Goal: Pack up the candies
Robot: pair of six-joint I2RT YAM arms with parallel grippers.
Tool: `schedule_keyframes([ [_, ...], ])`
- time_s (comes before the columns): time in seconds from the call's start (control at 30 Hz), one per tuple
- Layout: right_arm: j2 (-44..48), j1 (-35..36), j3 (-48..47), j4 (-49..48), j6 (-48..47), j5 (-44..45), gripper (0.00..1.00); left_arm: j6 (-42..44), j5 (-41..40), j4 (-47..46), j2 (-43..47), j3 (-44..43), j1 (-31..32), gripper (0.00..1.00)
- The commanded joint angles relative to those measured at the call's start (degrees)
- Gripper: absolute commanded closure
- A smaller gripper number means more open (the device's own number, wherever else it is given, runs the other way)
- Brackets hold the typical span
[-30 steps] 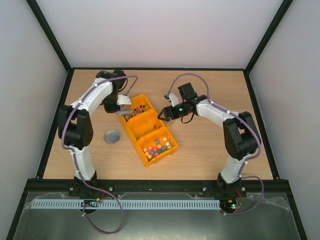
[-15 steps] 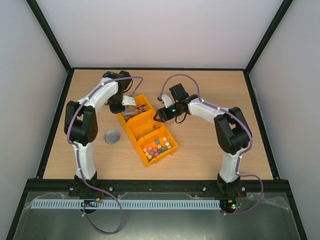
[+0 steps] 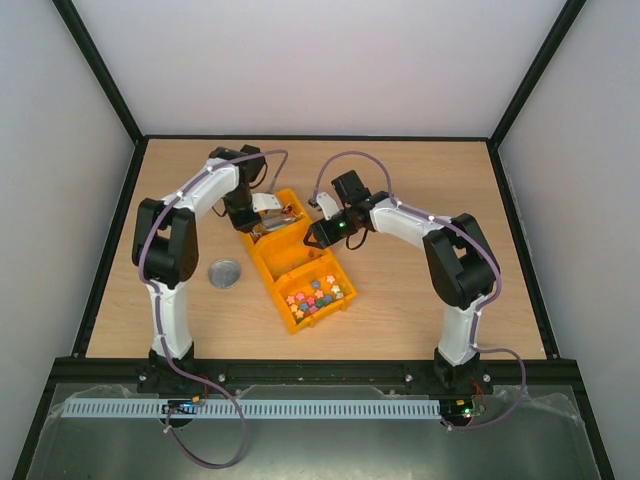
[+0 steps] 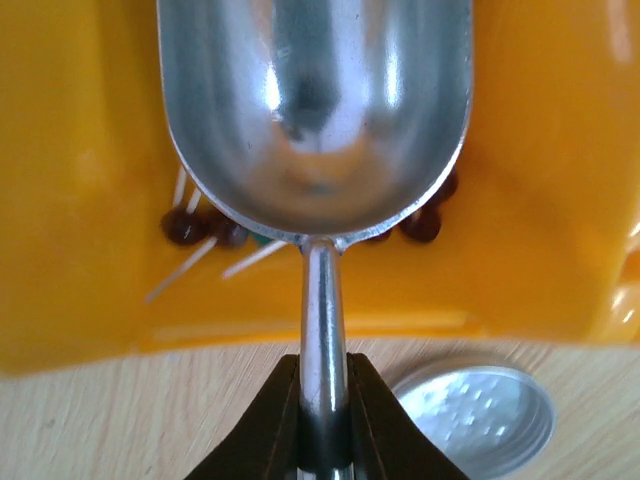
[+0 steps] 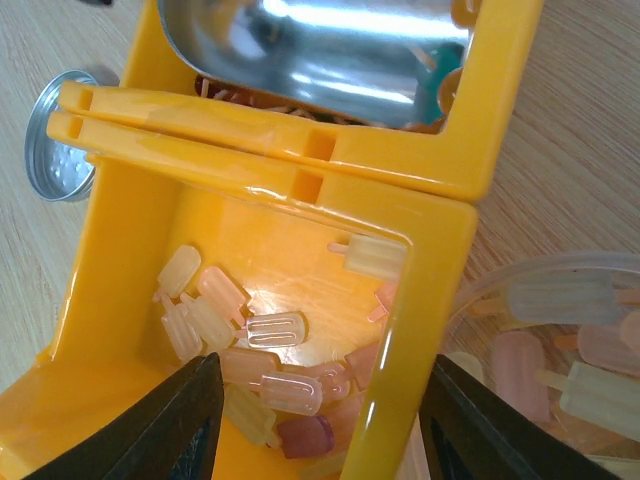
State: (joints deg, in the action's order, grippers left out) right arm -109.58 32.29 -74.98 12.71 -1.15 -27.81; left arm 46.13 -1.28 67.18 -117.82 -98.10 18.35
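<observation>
In the left wrist view my left gripper [image 4: 325, 365] is shut on the handle of a metal scoop [image 4: 315, 110]. Its empty bowl hangs over the far compartment of a yellow bin [image 4: 80, 150]. Dark brown candies [image 4: 185, 228] with pale ends lie under the bowl's rim. From above, the left gripper [image 3: 255, 205] and scoop [image 3: 275, 222] sit at the bin's [image 3: 262, 260] far end. My right gripper [image 5: 322, 370] is open, its jaws straddling the right wall of the middle compartment [image 5: 385, 330]. From above, the right gripper [image 3: 318, 232] is at the bin's right side.
Pastel popsicle-shaped sweets [image 5: 275, 335] fill the middle compartment. A clear container [image 5: 560, 345] with more of them sits just right of the bin. Small coloured pieces [image 3: 315, 293] fill the near compartment. A round metal lid [image 3: 225, 272] lies on the wooden table, left of the bin.
The left arm has carried the scoop to the right, over the far compartment. The right gripper has moved left up to the bin and its jaws have narrowed.
</observation>
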Motion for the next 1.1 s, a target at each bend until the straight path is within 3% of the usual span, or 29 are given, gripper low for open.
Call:
schedule_keyframes([
  [0.0,-0.63,0.31,-1.00,1.49,-1.12,0.37,0.45,-3.12,9.18,-5.27,1.27,5.87,0.35,0.98],
  [0.17,-0.04,0.31,-1.21,3.17,-1.95,1.76,0.45,-5.04,14.46,-12.59,4.86,12.02,-0.53,0.98],
  [0.33,1.25,-0.15,-1.60,4.96,-2.20,3.96,0.38,-6.10,18.82,-15.76,7.10,14.15,-3.41,0.98],
  [0.77,5.98,-3.54,-2.64,7.58,-1.73,2.48,0.28,-0.57,19.37,-16.63,10.32,19.75,-8.38,0.98],
  [1.07,8.70,-4.05,-1.84,7.63,-2.69,0.30,0.20,4.01,24.04,-18.50,14.51,24.66,-13.12,0.98],
])
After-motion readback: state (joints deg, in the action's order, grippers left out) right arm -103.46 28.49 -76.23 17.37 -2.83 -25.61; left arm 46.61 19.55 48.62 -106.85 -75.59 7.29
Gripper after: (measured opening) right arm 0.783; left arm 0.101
